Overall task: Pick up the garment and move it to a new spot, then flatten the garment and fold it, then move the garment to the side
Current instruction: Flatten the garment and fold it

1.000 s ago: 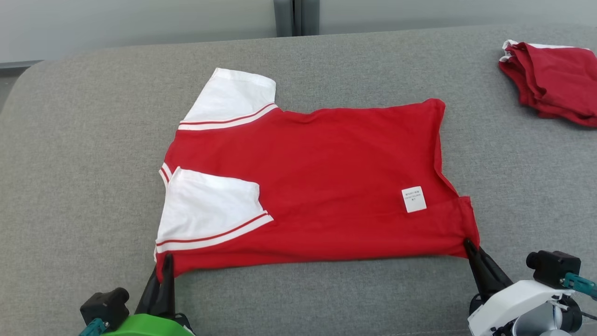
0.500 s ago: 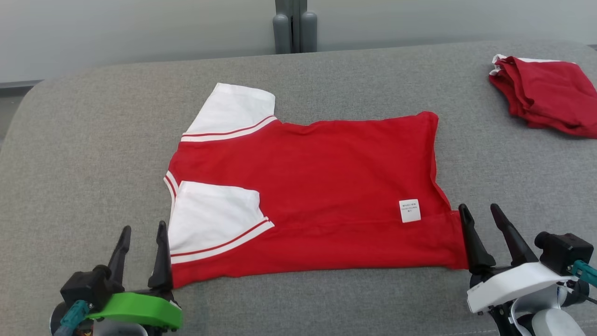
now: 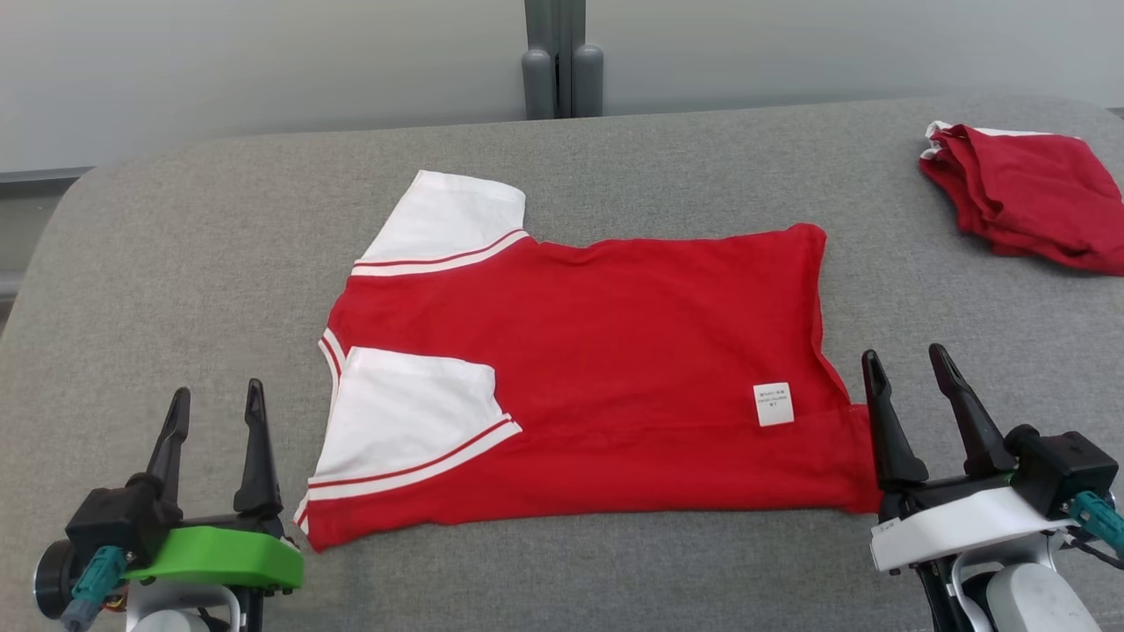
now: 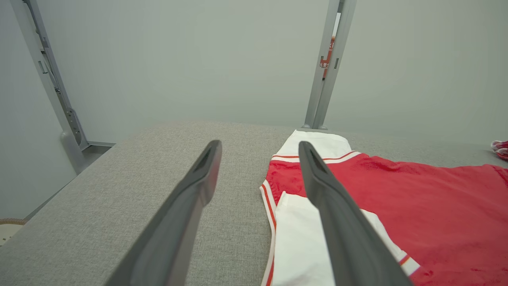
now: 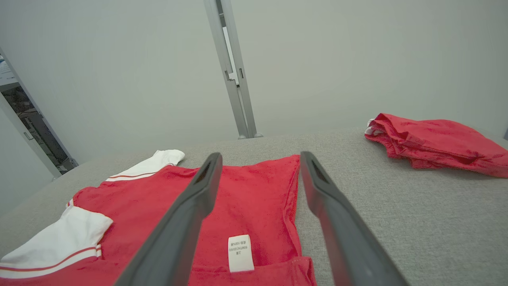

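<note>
The garment (image 3: 615,369) is a red T-shirt with white sleeves, lying flat on the grey cushion with its near strip folded over, a white label (image 3: 773,404) showing and one sleeve laid across its front. My left gripper (image 3: 215,404) stands open just left of the shirt's near left corner, apart from it. My right gripper (image 3: 904,369) is open at the shirt's near right corner, its left finger over the hem edge. The left wrist view shows the shirt (image 4: 397,206) right of the open gripper (image 4: 260,149). In the right wrist view the shirt (image 5: 254,198) lies under the spread fingers.
A second red garment (image 3: 1027,193) lies crumpled at the far right of the cushion (image 3: 176,263), also in the right wrist view (image 5: 432,143). A grey post (image 3: 562,53) stands behind the cushion against the pale wall. The cushion's left edge curves down.
Both grippers let go of the shirt's near corners, opened and rose. The shirt stays folded on the cushion. The camera has tilted, shifting the whole picture down.
</note>
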Available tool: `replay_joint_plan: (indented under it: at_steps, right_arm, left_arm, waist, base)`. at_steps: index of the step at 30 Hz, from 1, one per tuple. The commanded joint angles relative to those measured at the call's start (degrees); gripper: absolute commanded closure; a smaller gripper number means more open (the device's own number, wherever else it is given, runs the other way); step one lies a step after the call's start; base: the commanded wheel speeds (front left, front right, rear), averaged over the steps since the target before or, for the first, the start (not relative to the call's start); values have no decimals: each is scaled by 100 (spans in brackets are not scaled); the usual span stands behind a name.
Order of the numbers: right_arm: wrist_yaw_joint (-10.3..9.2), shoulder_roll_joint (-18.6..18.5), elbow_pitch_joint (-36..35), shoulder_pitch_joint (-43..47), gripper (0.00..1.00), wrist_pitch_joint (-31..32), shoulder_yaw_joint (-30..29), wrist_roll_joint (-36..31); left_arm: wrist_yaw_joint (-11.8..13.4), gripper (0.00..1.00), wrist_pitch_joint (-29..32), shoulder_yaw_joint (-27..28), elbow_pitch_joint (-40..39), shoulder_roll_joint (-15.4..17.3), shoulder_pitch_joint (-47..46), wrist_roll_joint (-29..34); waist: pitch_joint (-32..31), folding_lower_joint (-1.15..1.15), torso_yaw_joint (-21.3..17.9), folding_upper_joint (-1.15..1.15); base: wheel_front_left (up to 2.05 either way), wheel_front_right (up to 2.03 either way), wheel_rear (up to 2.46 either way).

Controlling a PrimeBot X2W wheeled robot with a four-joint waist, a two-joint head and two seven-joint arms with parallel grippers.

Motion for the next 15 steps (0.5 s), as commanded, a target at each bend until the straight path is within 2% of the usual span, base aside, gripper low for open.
replay_joint_plan:
  at_steps: [1,15]
  right_arm:
    - [2,32,-37,42,0,-40,-37,-87]
    - [2,179,-123,197,0,-64,-217,-503]
  left_arm:
    - [-23,0,-16,47,4,19,39,54]
    - [-161,0,-16,270,125,-156,170,267]
  waist:
    - [-4,0,1,0]
    - [13,0,-4,0]
  base:
    - [0,0,0]
    - [0,0,0]
